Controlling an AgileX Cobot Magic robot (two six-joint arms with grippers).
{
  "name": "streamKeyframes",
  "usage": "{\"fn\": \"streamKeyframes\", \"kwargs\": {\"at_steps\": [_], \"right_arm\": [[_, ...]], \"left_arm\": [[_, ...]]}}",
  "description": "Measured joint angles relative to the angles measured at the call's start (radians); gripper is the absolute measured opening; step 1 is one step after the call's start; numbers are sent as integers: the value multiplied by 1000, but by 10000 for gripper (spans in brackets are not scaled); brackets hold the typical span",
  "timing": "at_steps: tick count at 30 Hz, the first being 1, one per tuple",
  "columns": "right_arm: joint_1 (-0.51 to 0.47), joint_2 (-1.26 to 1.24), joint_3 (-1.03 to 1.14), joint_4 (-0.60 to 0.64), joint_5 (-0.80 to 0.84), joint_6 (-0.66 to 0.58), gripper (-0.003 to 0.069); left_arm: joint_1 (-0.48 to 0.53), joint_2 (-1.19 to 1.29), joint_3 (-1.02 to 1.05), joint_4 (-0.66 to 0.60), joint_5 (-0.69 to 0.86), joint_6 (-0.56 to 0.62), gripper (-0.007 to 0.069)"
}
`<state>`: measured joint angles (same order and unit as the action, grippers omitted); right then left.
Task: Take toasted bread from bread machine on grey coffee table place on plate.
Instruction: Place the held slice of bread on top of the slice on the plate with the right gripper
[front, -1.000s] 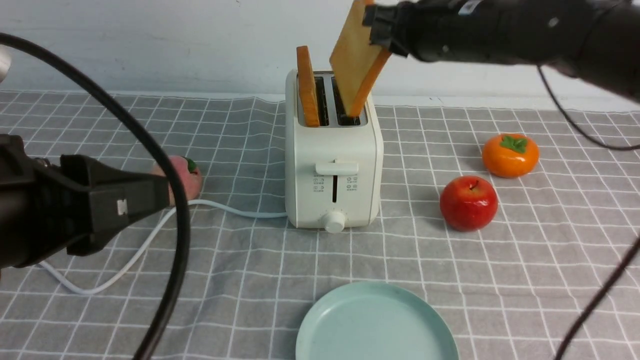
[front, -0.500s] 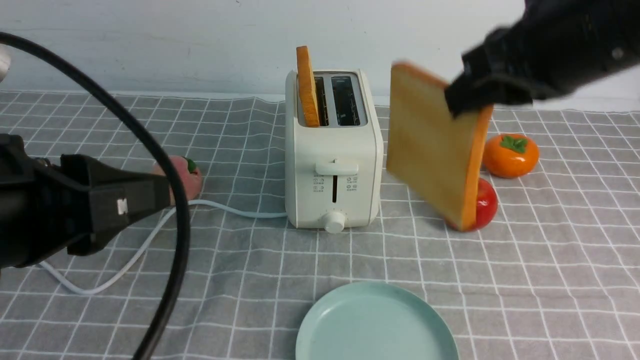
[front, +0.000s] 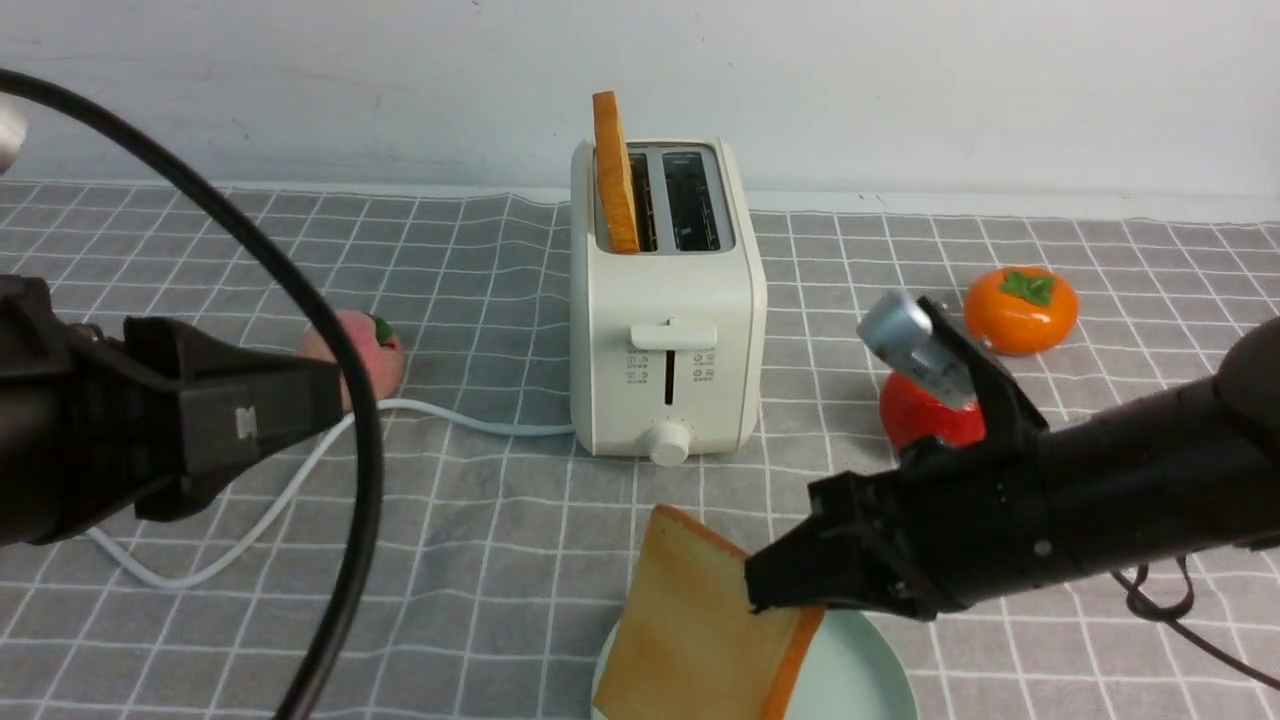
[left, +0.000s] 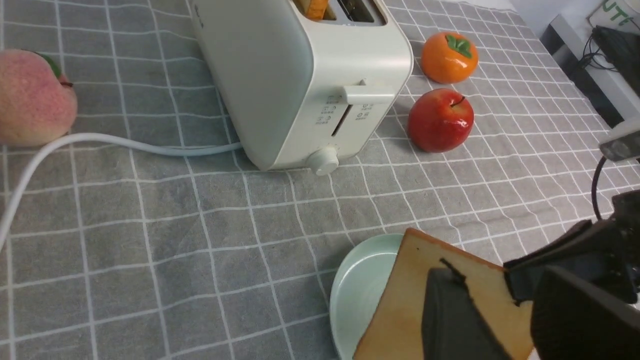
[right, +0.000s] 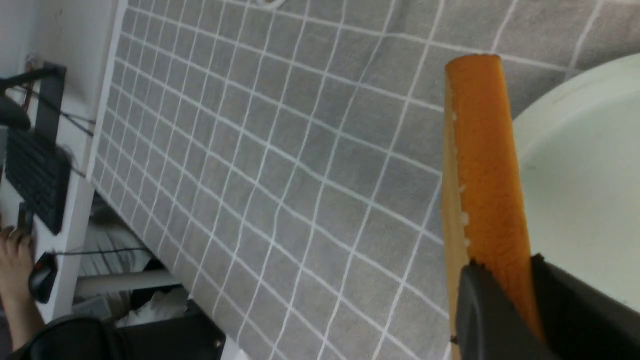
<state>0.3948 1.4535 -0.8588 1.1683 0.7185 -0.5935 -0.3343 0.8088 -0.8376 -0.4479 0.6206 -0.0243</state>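
Note:
On the grey coffee table (front: 500, 560) stands the cream bread machine (front: 665, 330), with one slice of toasted bread (front: 613, 180) upright in its left slot and the right slot empty. My right gripper (front: 790, 590) is shut on a second slice (front: 690, 620), gripping its crust edge (right: 482, 165). That slice hangs tilted over the left rim of the mint-green plate (front: 860, 670) at the front. My left gripper (front: 300, 400) hovers at the far left, well away from the bread machine. Its jaws stand apart with nothing between them (left: 515, 325).
A red apple (front: 920, 420) and an orange persimmon (front: 1020, 310) lie right of the bread machine, and a peach (front: 375, 350) lies left of it. The white power cord (front: 470, 420) runs left across the cloth. A black cable (front: 330, 330) arcs in front of the left arm.
My right gripper lifted the slice out of the right slot, swung it right, then brought it down and forward to the plate. The left arm stayed put.

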Motion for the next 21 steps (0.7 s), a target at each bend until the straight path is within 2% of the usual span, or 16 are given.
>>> {"fn": "streamKeyframes", "kwargs": {"at_steps": [5, 7, 8, 9, 13, 17, 21], "right_arm": [[0, 5, 8, -9, -21, -23, 214], [0, 5, 8, -50, -22, -25, 335], [0, 5, 8, -58, -23, -25, 345], [0, 5, 4, -98, -23, -25, 435], [0, -9, -53, -215, -14, -25, 598], [0, -74, -146, -339, 2, -9, 666], [0, -152, -273, -492, 71, 49, 647]], "left_arm": [[0, 0, 0, 0, 10, 0, 238], [0, 0, 0, 0, 10, 0, 238], [0, 0, 0, 0, 10, 0, 238], [0, 0, 0, 0, 10, 0, 238], [0, 1, 0, 0, -22, 0, 238], [0, 1, 0, 2, -66, 0, 238], [0, 21, 0, 4, -89, 4, 238]]}}
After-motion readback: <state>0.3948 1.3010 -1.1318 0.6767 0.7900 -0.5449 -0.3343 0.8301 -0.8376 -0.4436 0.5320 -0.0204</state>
